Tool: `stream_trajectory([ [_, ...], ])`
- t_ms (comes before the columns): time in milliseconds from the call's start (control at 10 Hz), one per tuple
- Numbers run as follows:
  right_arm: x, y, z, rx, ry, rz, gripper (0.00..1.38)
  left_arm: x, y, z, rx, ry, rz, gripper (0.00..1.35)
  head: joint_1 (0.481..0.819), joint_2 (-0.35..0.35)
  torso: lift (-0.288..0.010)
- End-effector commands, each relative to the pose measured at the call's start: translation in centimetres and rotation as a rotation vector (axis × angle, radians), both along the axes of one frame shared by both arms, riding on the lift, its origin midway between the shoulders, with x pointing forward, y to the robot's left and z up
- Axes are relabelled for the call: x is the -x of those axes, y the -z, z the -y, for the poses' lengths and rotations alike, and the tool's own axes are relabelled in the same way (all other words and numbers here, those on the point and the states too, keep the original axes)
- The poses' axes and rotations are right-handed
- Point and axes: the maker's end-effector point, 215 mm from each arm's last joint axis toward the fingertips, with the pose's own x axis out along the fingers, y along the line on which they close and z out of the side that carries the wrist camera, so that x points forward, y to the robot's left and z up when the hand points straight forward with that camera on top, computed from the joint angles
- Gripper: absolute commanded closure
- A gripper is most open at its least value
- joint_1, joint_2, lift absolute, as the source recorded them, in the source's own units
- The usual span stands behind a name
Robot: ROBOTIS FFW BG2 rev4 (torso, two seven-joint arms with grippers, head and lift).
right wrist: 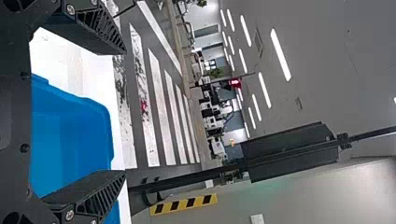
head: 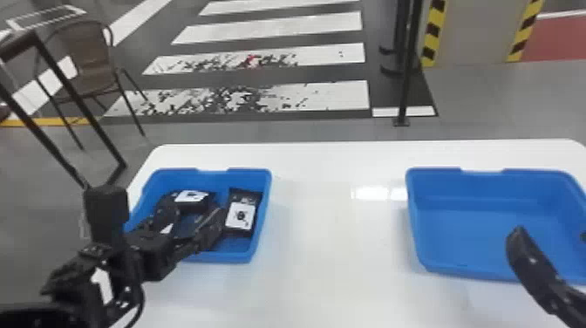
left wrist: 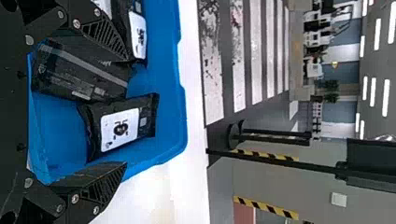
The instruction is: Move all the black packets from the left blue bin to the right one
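Left bin [head: 249, 171] and right bin [head: 462, 235] on one surface [head: 331, 227], well apart.
In the left bin, one packet [head: 240, 216] lies at the right, another [head: 194, 197] at the far left, a third [left wrist: 81, 72] between them; beyond the surface, a chair [head: 90, 61] stands left.

white table [head: 331, 235] under two blue bins [head: 462, 267]

The head view looks forward and down over both blue bins [head: 462, 235], while the sideways wrist views, each near one, face seemingly the same striped floor [head: 279, 28].
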Motion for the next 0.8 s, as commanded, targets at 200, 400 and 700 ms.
stream_trajectory([
  [200,0.0,0.0,-0.2,-0.008,-0.004,0.001,0.11,-3.6,4.7,0.1,0.060,0.001,-0.162,0.26,0.695,0.186,-0.154],
  [400,-0.1,0.0,-0.2,-0.009,-0.005,0.001,0.11,-5.5,6.6,1.4,0.109,0.043,-0.230,0.26,0.695,0.177,-0.154],
  [700,-0.3,0.1,-0.4,-0.015,-0.010,0.002,0.11,-7.4,8.8,3.1,0.184,0.081,-0.329,0.26,0.695,0.145,-0.154],
])
